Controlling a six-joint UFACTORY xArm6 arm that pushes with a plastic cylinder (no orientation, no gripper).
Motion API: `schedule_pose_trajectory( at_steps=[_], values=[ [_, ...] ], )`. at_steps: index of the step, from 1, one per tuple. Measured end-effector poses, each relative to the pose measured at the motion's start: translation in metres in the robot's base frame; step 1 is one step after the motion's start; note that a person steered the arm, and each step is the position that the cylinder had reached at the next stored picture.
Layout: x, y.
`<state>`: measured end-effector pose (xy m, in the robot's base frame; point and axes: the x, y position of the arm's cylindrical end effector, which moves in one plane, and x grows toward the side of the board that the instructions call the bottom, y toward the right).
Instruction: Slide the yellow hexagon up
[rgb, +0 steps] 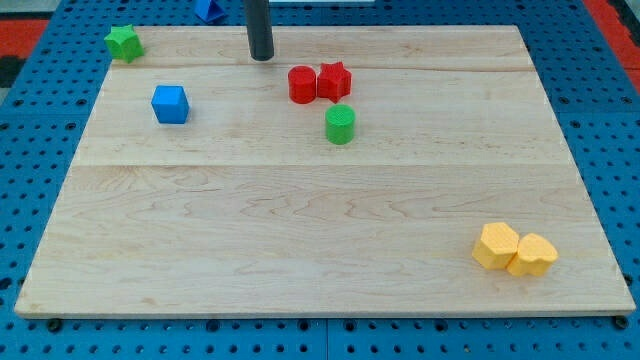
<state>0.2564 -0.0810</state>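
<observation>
The yellow hexagon (496, 246) lies near the board's bottom right corner, touching a yellow heart-shaped block (533, 255) on its right. My tip (262, 57) stands near the view's top, left of centre, far up and left of the yellow hexagon. It is just up and left of the red cylinder (302, 84), with a gap between them.
A red star (334, 80) touches the red cylinder's right side. A green cylinder (340, 124) sits just below them. A blue cube (170, 104) is at the left. A green star (124, 42) sits at the top left corner. A blue block (208, 9) lies beyond the wooden board's (300, 230) top edge.
</observation>
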Motion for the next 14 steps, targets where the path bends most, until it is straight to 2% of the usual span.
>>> schedule_pose_trajectory(
  at_steps=[2, 3, 4, 5, 6, 7, 9, 10, 11, 13, 14],
  values=[
    [0.021, 0.036],
    [0.056, 0.026],
    [0.129, 0.026],
    [0.219, 0.052],
    [0.306, 0.107],
    [0.327, 0.187],
    [0.313, 0.239],
    [0.332, 0.255],
    [0.332, 0.272],
    [0.296, 0.272],
    [0.259, 0.273]
  ],
)
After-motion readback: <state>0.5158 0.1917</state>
